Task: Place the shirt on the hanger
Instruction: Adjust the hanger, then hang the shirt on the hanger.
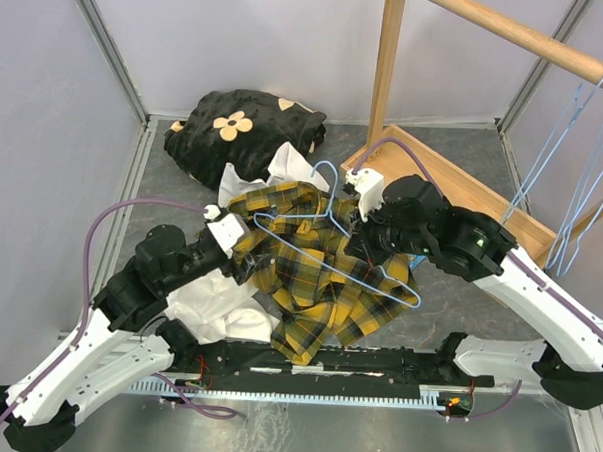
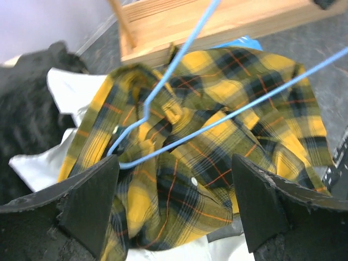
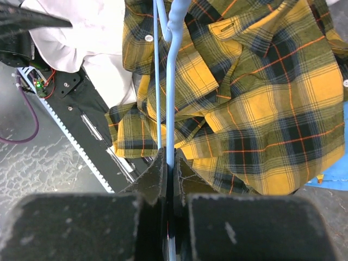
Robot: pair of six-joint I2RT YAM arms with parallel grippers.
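The right pincer [image 3: 169,163] grips the hanger [image 3: 171,92] tight, above the shirt [image 3: 261,109] ahead; the left pincer [image 2: 174,204] hangs wide open, empty, over the cloth, probably to feed it on.

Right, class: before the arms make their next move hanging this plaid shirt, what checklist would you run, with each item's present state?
1. Right gripper clamped on the hanger wire: ok.
2. Left gripper open, free to grasp: ok.
3. Plaid shirt spread flat: not ok, crumpled.
4. Hanger inside the shirt: not ok, it is held above.
5. Shirt front unbuttoned: cannot tell.
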